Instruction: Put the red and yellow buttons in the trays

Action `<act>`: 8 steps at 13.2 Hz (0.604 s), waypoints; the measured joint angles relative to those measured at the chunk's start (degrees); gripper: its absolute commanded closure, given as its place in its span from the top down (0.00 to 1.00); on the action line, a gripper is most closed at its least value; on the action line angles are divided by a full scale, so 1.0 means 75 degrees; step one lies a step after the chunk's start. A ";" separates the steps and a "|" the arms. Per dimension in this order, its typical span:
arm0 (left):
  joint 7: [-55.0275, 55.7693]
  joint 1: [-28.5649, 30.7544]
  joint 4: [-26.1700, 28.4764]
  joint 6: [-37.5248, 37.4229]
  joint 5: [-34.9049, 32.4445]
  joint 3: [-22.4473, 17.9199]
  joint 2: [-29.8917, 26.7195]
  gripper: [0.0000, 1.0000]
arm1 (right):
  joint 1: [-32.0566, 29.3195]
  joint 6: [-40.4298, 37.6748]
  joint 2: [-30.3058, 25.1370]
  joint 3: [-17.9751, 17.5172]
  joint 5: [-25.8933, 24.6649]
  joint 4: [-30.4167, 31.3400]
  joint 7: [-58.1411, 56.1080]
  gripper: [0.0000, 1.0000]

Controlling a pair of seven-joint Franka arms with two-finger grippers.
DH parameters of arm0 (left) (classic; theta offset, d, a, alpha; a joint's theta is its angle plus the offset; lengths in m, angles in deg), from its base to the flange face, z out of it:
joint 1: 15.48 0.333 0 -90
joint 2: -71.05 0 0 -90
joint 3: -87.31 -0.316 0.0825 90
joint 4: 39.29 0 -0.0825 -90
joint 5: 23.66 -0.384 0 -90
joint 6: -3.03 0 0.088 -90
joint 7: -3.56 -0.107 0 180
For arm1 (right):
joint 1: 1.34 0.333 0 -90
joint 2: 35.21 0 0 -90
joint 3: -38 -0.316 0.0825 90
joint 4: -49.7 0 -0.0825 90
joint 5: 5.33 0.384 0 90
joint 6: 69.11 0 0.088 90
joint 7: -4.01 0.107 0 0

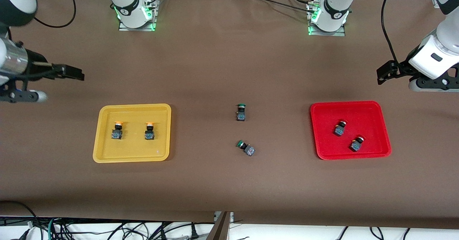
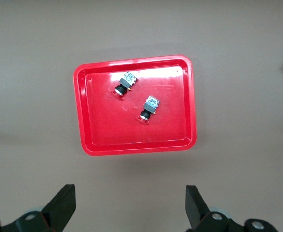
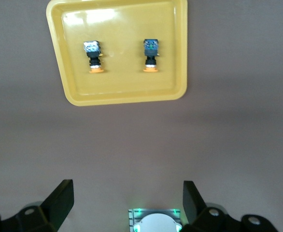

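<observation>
From the front, the yellow tray (image 1: 101, 132) holds two yellow buttons (image 1: 117, 130) (image 1: 149, 130) toward the right arm's end of the table, the red tray (image 1: 376, 125) holds two red buttons (image 1: 340, 128) (image 1: 357, 143) toward the left arm's end, and two green buttons (image 1: 241, 112) (image 1: 246, 148) lie on the table (image 1: 229, 182) between them. The left wrist view shows the left gripper (image 2: 129, 205) spread wide and empty above bare table beside the red tray (image 2: 83, 116). The right wrist view shows the right gripper (image 3: 127, 203), likewise wide open and empty, over bare table beside the yellow tray (image 3: 59, 53).

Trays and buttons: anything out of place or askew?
Nothing odd. Two yellow buttons lie in the yellow tray, two red buttons in the red tray. Two green buttons lie on the table between the trays.
</observation>
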 measured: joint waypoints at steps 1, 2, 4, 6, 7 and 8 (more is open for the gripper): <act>0.0000 -0.0002 0.0000 -0.0001 0.0000 0.0001 0.0000 1.00 | -0.0227 -0.0146 -0.0241 -0.0262 -0.0235 0.0050 -0.0011 1.00; 0.0000 -0.0003 -0.0001 -0.0003 0.0000 0.0002 0.0000 1.00 | -0.0496 -0.0178 -0.0473 -0.0535 -0.0340 0.0084 -0.0011 1.00; 0.0000 -0.0005 -0.0001 -0.0005 0.0000 0.0002 0.0000 1.00 | -0.0771 -0.0173 -0.0883 -0.0755 -0.0358 0.0144 -0.0011 1.00; -0.0030 -0.0007 -0.0001 -0.0008 0.0000 0.0002 0.0000 1.00 | -0.0855 -0.0173 -0.1195 -0.0795 -0.0358 0.0359 -0.0011 1.00; -0.0147 -0.0013 -0.0001 -0.0015 0.0000 0.0003 0.0000 1.00 | -0.0887 -0.0166 -0.1287 -0.0798 -0.0358 0.0482 -0.0011 1.00; -0.0289 -0.0018 -0.0001 -0.0022 0.0000 0.0005 0.0000 1.00 | -0.0908 -0.0159 -0.1306 -0.0800 -0.0358 0.0549 -0.0011 1.00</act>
